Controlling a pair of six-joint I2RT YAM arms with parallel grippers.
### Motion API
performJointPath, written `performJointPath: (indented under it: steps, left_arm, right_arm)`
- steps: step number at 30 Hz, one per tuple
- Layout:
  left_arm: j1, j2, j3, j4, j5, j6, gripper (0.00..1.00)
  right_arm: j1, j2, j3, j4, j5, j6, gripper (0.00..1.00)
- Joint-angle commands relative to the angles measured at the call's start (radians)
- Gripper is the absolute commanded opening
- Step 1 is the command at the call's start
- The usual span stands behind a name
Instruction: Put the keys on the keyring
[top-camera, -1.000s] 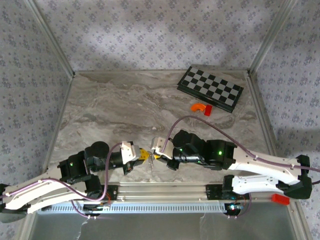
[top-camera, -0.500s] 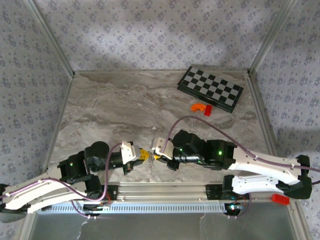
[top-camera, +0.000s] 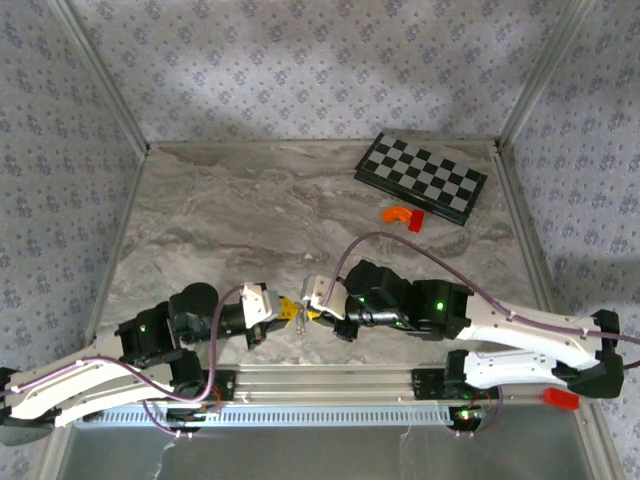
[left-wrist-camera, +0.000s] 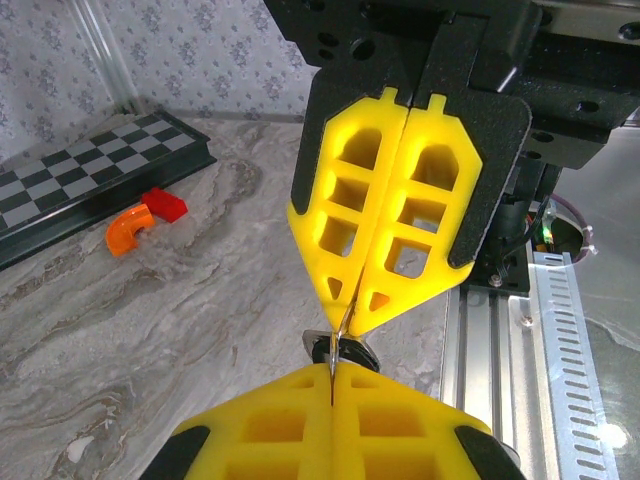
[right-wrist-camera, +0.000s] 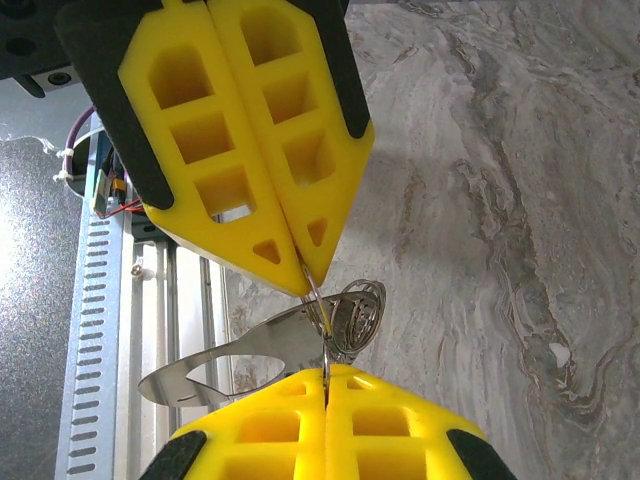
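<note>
top: left tool (top-camera: 289, 309) and right tool (top-camera: 316, 313) are set tip to tip over the middle of the counter's (top-camera: 250, 210) near edge, both clenched | left wrist: keys (left-wrist-camera: 349, 351) are seen as a dark oval at the meeting tips, kept clear of the counter, presumably for threading | right wrist: keyring (right-wrist-camera: 268, 334) is held at the same pinch, loop jutting sideways; which tool grips which cannot be told

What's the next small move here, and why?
Probably hold the left fingers clamped and nudge the right fingers slightly to work the keyring along: both pairs are shut tip to tip on its thin metal, above the table.
</note>
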Motion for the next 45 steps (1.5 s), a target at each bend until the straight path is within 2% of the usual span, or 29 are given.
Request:
performJointPath:
  steps: [1, 33, 45]
  left_arm:
    - [-0.009, -0.01, 0.018, 0.025, 0.001, 0.012, 0.0]
    - [-0.008, 0.003, 0.02, 0.022, 0.004, 0.015, 0.0]
    - [-0.009, -0.008, 0.024, 0.02, -0.004, 0.016, 0.0]
  right_arm:
    - [0.002, -0.008, -0.003, 0.022, -0.009, -0.022, 0.0]
    - [0.002, 0.0, 0.006, 0.051, -0.053, -0.034, 0.0]
    - [0.001, -0.017, 0.0, -0.013, -0.004, -0.015, 0.0]
